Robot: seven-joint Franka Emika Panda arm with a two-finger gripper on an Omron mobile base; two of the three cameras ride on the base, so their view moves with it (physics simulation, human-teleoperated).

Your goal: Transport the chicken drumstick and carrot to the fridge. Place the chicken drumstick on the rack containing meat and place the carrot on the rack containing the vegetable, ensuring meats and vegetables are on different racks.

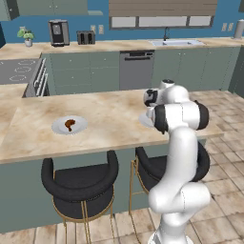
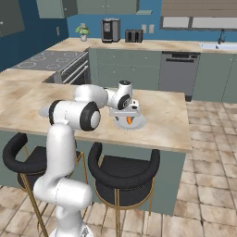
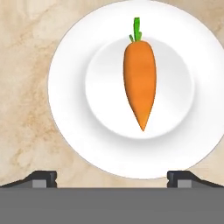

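Tool above carrot, pre-grasp.
Jaws fully spread, holding nothing (straddling width); carrot on white plate, green tuft at 12 o'clock.

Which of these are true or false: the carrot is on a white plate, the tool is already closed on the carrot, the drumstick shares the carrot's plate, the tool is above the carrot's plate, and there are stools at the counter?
1. The carrot lies on a white plate. True.
2. The tool is closed on the carrot. False: its fingers stand wide open, clear of the carrot.
3. The chicken drumstick shares the carrot's plate. False: it lies on its own plate, further along the counter.
4. The tool is above the carrot's plate. True.
5. Two black stools stand at the counter. True.
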